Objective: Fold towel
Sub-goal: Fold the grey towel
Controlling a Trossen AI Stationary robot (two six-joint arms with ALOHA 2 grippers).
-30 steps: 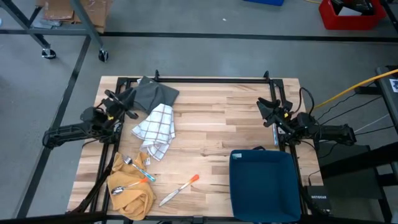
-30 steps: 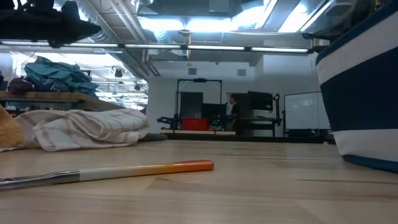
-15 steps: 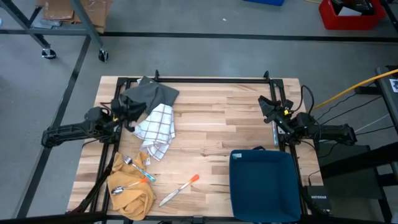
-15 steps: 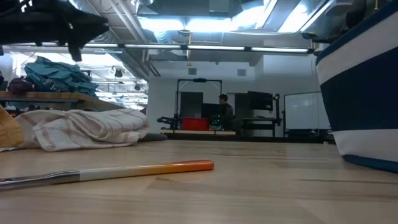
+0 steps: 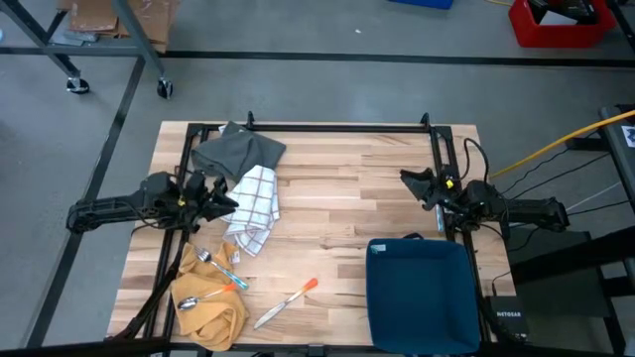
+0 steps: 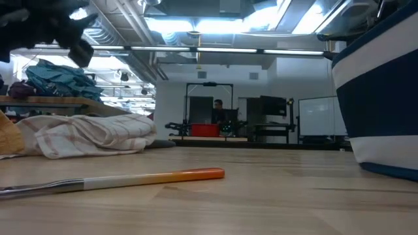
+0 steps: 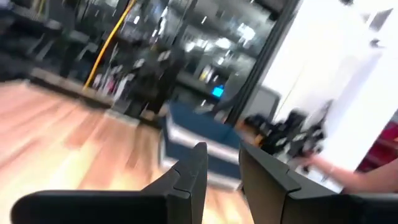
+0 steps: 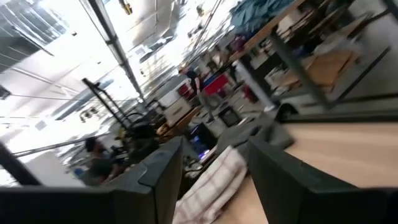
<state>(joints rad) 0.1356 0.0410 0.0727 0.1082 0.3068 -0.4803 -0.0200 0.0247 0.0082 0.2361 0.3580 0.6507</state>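
The white checked towel [image 5: 254, 202] lies crumpled on the table's left half; it also shows in the low view [image 6: 85, 134] and the right wrist view [image 8: 214, 182]. My left gripper [image 5: 225, 198] hangs in the air just left of the towel, roughly level, pointing toward the table's right. In the left wrist view its fingers [image 7: 222, 165] stand a little apart with nothing between them. My right gripper [image 5: 405, 178] hovers at the table's right edge, pointing left, and its fingers [image 8: 214, 155] are partly open and empty.
A grey cloth [image 5: 238, 149] lies beyond the towel at the far left. A yellow cloth [image 5: 206, 297] with a fork and a spoon sits at the near left. An orange-handled knife [image 5: 288, 300] lies near the front. A dark blue bin [image 5: 422, 293] fills the near right. A person [image 6: 219, 112] stands far off in the room.
My left gripper has swung from pointing at the far edge to pointing right, its tip moving toward the near edge alongside the towel, and it has rolled. My right gripper has turned slightly toward the near left. The towel has stayed put.
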